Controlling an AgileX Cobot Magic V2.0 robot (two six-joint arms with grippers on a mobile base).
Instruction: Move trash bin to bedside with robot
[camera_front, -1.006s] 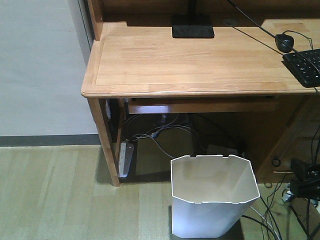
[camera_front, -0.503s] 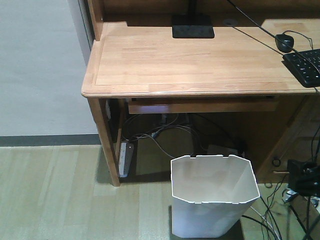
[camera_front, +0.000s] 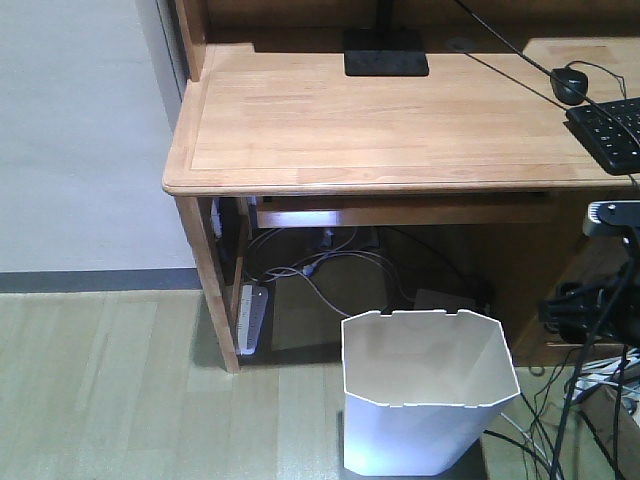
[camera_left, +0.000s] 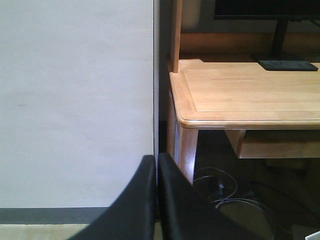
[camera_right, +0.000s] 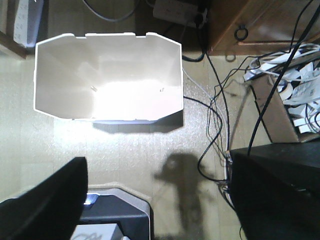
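Observation:
The white trash bin (camera_front: 425, 435) stands upright on the floor in front of the desk, empty, with its cream inside showing. In the right wrist view it lies below and ahead (camera_right: 107, 65). My right gripper (camera_right: 157, 197) is open wide and empty, above the floor on the near side of the bin and apart from it. My right arm (camera_front: 592, 312) is the black mass at the right edge of the front view, beside the bin. My left gripper (camera_left: 156, 162) is shut on nothing and faces the wall and the desk corner. The bed is out of view.
A light wooden desk (camera_front: 400, 120) carries a keyboard (camera_front: 612, 130), a mouse (camera_front: 569, 85) and a monitor base (camera_front: 385, 52). A power strip (camera_front: 251, 318) and cables lie under it. Loose cables (camera_right: 217, 125) and a box of cables (camera_right: 295, 100) lie right of the bin. The robot's base (camera_right: 117, 212) is below.
My right arm has come down and shifted left at the right edge of the front view. The bin has not moved.

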